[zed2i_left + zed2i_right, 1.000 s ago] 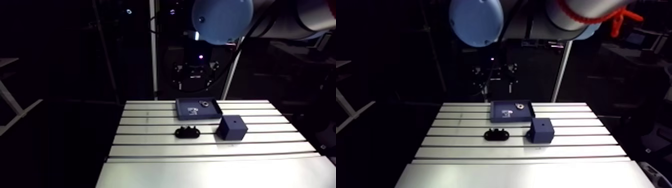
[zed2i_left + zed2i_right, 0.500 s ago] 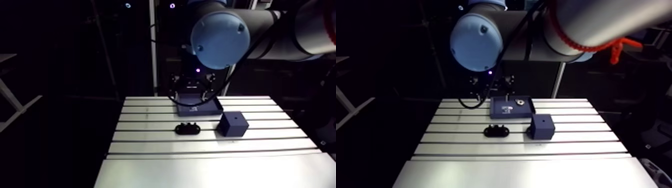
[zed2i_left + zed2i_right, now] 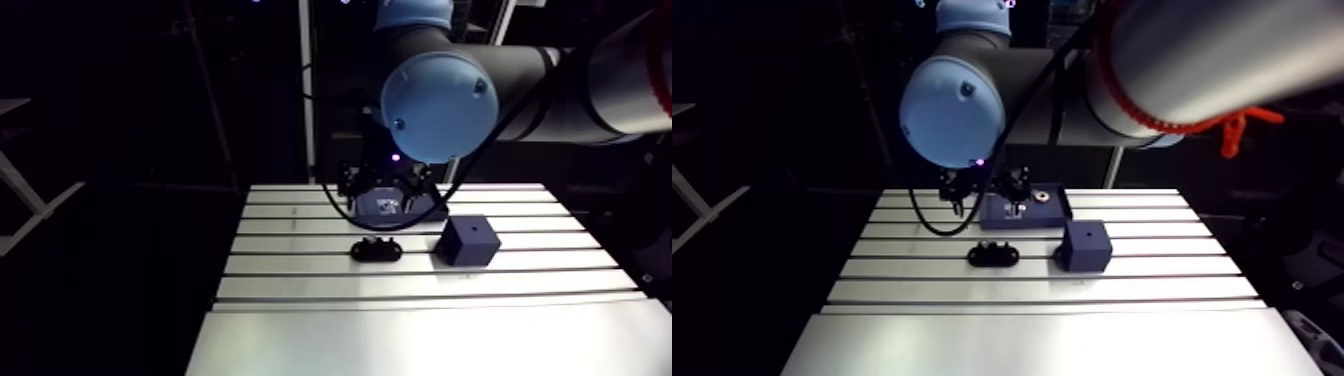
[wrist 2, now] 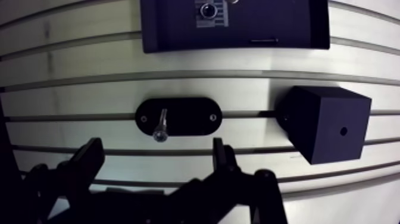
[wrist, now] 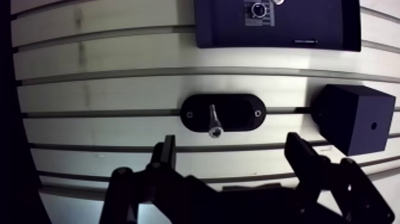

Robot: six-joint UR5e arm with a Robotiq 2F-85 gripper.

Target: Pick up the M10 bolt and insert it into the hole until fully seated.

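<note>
Nothing was done yet: the silver M10 bolt [image 5: 213,122] sat in the black oval holder [image 5: 241,112], left of the dark-blue cube block [image 5: 351,128], whose hole [image 5: 373,126] was empty. The black two-finger gripper [image 5: 231,148] hung spread and empty, the bolt just ahead of it. Grasping, carrying and inserting were all left to do.

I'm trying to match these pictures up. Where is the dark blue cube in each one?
Arm view: the dark blue cube is right of centre, just right of the black oval holder.
Wrist view: the cube is beside that holder, ahead of the open claw.
Shared landmark: the black oval holder.
</note>
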